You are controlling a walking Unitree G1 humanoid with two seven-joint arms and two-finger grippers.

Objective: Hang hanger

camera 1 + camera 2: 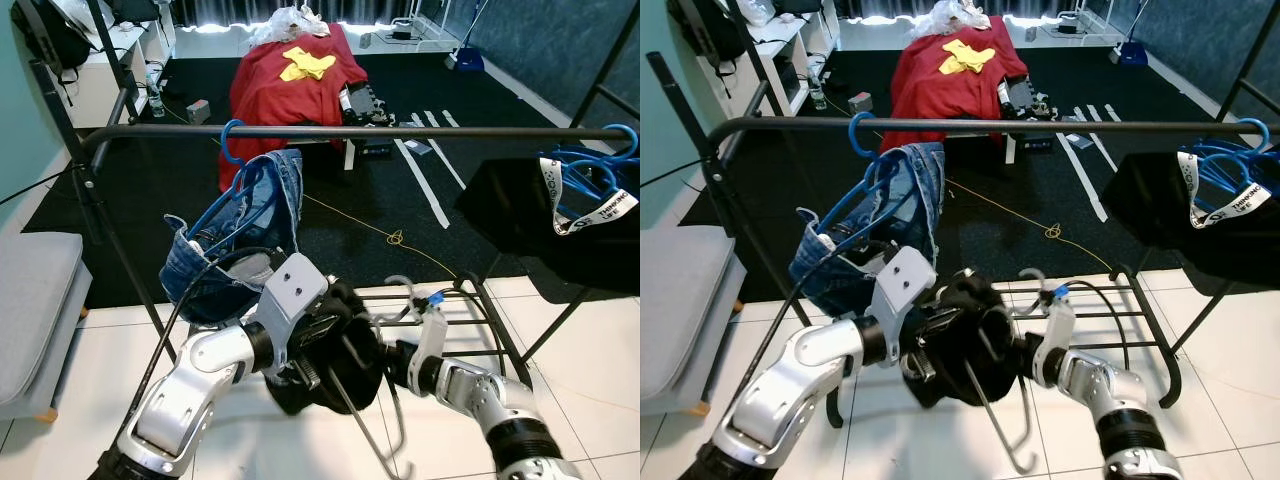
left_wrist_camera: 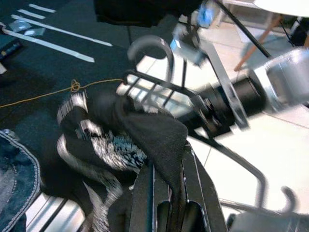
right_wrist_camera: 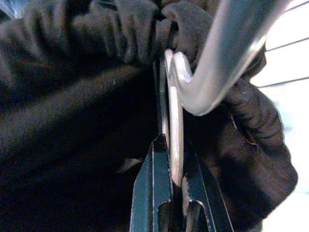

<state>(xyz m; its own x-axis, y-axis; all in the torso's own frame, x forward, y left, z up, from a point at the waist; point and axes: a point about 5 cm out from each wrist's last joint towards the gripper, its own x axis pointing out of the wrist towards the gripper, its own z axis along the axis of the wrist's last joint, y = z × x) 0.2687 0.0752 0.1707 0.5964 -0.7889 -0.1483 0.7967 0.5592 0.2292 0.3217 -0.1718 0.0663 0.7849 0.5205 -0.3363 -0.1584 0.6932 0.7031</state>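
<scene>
Low in front of the clothes rack rail [image 1: 350,131] I hold a black garment [image 1: 325,375] bunched on a grey hanger [image 1: 352,412], whose hook [image 1: 400,284] points up toward the rack. My left gripper [image 2: 169,166] is shut on a fold of the black garment [image 2: 159,130]. The right gripper [image 3: 172,157] is shut on the grey hanger's bar [image 3: 176,116], pressed against the dark cloth [image 3: 72,121]. Both grippers sit close together below the rail, well above the rack's bottom shelf [image 1: 455,320].
A blue hanger [image 1: 238,160] with jeans [image 1: 215,262] hangs at the rail's left. Several blue hangers [image 1: 592,175] with a white strap and a dark garment [image 1: 520,210] hang at the right. A grey bench [image 1: 35,300] stands left; a red-covered table [image 1: 290,80] lies beyond.
</scene>
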